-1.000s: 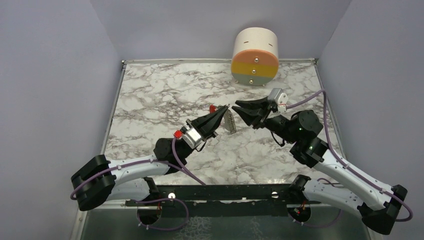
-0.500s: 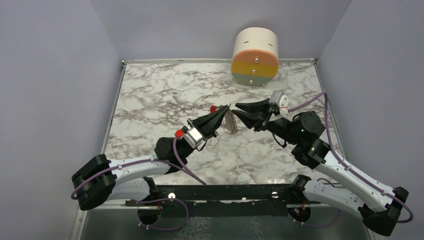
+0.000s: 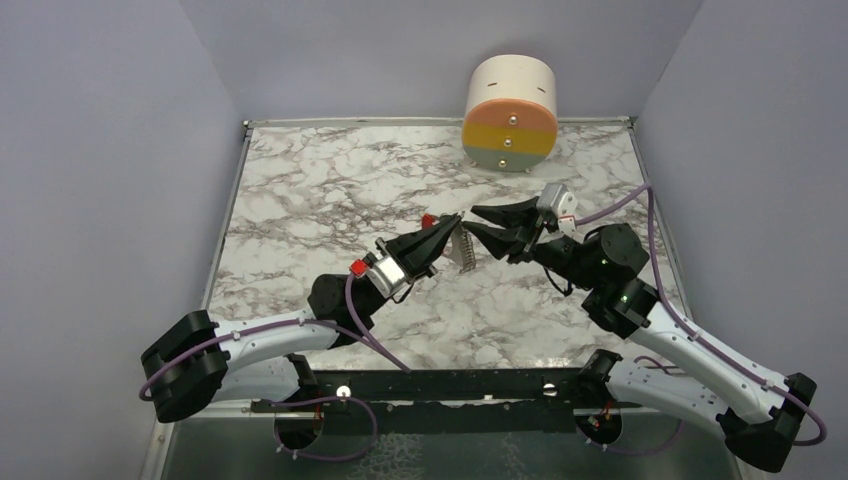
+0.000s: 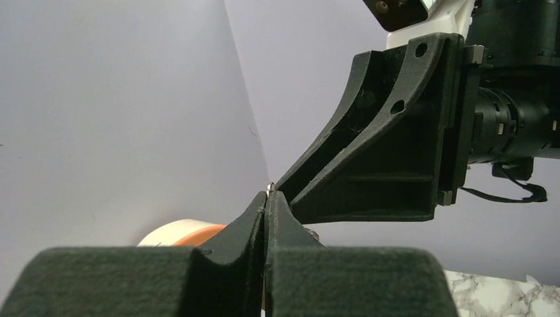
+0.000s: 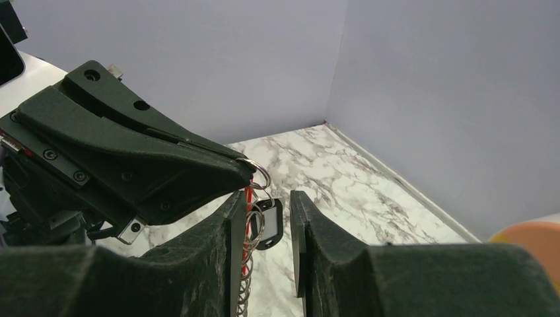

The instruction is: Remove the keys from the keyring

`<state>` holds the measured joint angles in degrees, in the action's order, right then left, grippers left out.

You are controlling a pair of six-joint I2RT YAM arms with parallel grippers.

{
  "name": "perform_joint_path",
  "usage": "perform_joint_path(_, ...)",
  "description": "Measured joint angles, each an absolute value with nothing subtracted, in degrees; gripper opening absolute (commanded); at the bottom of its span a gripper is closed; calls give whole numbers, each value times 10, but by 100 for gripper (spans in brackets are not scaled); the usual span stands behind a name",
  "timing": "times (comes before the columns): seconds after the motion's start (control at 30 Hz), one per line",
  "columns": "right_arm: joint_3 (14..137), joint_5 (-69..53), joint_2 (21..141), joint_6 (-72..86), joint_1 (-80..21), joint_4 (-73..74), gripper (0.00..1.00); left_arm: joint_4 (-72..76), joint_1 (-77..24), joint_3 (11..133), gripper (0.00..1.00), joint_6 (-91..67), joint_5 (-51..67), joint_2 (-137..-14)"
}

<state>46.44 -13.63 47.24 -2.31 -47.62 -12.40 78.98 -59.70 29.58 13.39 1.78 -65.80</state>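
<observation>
Currently, item by item.

Left end effector [image 3: 452,224]: closed. Its tips pinch the keyring [image 5: 267,176], a thin metal loop held in the air above the marble tabletop [image 3: 300,200], roughly mid-table. The left wrist view shows the fingers pressed together with only a glint of metal at the very tip.

Keys [image 3: 460,249]: hanging from the loop, clear of the tabletop. They comprise a silvery jagged strip and a red piece [image 3: 428,219]. A small dark framed piece [image 5: 267,224] hangs with them.

Right end effector [image 5: 267,198]: open and carrying nothing. Its fingers stand on either side of the hanging bunch, just below the loop. Whether either finger touches the strip cannot be told.

Banded drum [image 3: 510,112]: cream, orange, yellow and grey, at the far edge, well apart from the work.

Progress, as a judgement: early. The loop is secured and presented, but no key is off it. The right end effector has yet to close on one key and work it round and off the loop, and the same is then needed for the other key.
</observation>
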Motion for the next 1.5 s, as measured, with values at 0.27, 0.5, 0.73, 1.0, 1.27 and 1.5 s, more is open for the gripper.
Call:
perform_joint_path(0.27, 464, -136, 472, -32, -476, -138, 34, 783, -597, 296, 0, 128, 23, -652)
perform_joint_path(0.5, 464, -136, 475, -37, -476, -152, 34, 781, -597, 296, 0, 121, 30, -642)
perform_joint_path(0.73, 464, -136, 481, -39, -476, -157, 34, 779, -597, 296, 0, 117, 38, -641)
perform_joint_path(1.0, 464, -137, 477, -44, -476, -157, 34, 748, -597, 296, 0, 115, 57, -621)
perform_joint_path(1.27, 469, -131, 442, -56, -476, -114, 42, 692, -597, 296, 0, 131, 65, -599)
perform_joint_path(1.5, 495, -123, 404, -77, -476, -72, 47, 606, -588, 297, 0, 167, 74, -563)
